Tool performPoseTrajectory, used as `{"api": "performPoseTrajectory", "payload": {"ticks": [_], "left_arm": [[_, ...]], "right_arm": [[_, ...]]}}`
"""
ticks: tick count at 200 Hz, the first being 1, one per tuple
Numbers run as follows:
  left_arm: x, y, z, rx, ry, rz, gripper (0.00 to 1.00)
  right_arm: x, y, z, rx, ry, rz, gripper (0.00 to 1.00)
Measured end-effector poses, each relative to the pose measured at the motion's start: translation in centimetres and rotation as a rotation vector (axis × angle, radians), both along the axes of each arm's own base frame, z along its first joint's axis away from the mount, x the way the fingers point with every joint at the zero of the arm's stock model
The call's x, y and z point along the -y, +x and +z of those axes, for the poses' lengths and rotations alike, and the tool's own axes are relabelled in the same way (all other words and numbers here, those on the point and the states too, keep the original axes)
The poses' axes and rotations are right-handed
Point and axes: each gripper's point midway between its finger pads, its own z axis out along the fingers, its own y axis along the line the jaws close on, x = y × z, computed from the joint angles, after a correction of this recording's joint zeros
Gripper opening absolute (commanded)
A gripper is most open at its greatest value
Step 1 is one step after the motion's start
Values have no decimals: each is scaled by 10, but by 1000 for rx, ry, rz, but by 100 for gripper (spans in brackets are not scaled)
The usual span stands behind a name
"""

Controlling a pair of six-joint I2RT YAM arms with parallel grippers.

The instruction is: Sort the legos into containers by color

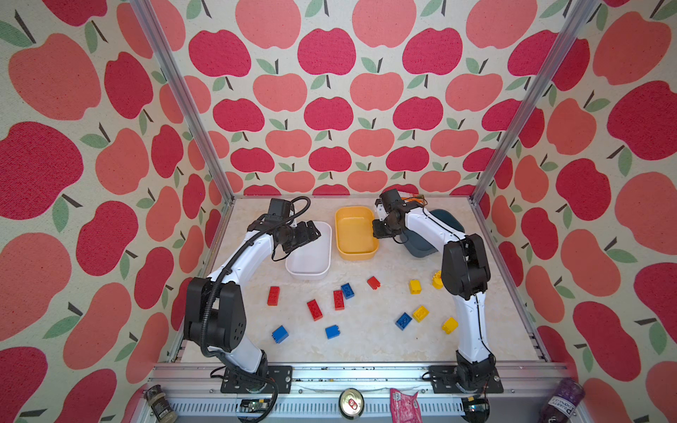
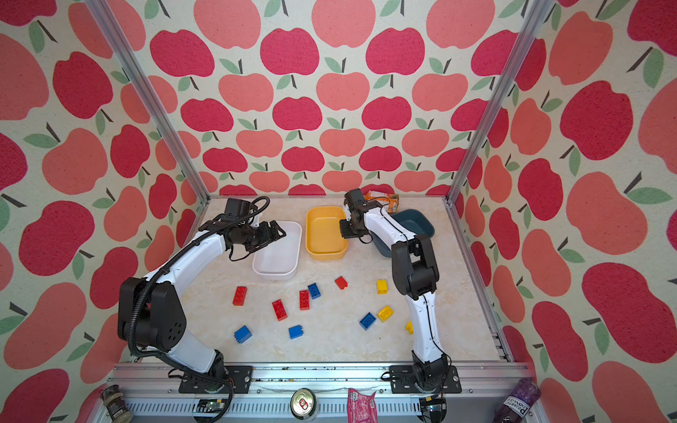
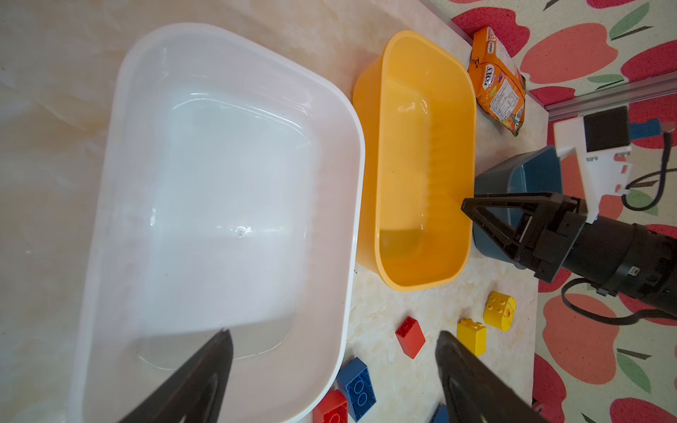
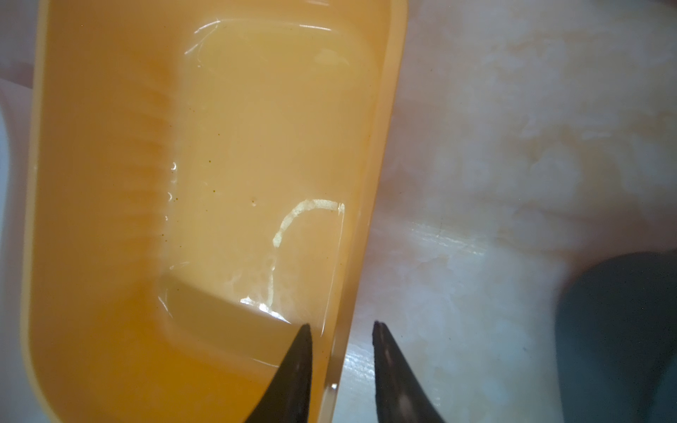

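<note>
Nearest the arm bases, well short of both claws, the legos [image 1: 314,310] lie loose on the table [image 1: 366,351]. The red and blue ones are mostly on the left claw's side. The yellow ones, with one blue, are on the right claw's side, and the rounded yellow piece [image 1: 437,280] sits just beside the right arm's elbow. Farther back, the left claw [image 1: 315,231] hangs above the far end of the white tub [image 1: 309,275], its fingers wide apart and holding nothing. Next along, the right claw [image 4: 340,325] straddles the wall of the yellow tub [image 1: 357,255] that faces the dark tub. One finger [image 4: 296,366] is inside the tub and the other outside, with only a narrow gap between them and the outer one standing clear of the rim. The dark blue-grey tub [image 1: 421,249] lies under this claw's forearm, partly hidden by it. Beyond that, by the back wall, lies the orange snack packet [image 2: 383,199].
</note>
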Motion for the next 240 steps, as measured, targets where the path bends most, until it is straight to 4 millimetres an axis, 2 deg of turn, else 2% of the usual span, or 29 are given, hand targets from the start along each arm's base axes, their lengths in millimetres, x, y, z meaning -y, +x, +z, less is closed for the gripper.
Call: {"api": "performPoseTrajectory", "payload": {"ticks": [69, 157, 189, 212, 240], "left_arm": [[-2, 0, 0, -1, -6, 2, 89], [-5, 1, 1, -1, -9, 11, 89], [-8, 1, 6, 10, -14, 16, 89], [-11, 1, 11, 21, -18, 21, 89], [-14, 1, 14, 24, -20, 27, 89]], "right_arm": [[-1, -2, -7, -16, -16, 3, 22], [-2, -6, -12, -25, -42, -8, 3], [-3, -9, -12, -26, -59, -16, 0], [-6, -15, -12, -32, -75, -28, 0], [-8, -34, -13, -51, -93, -47, 0]]}}
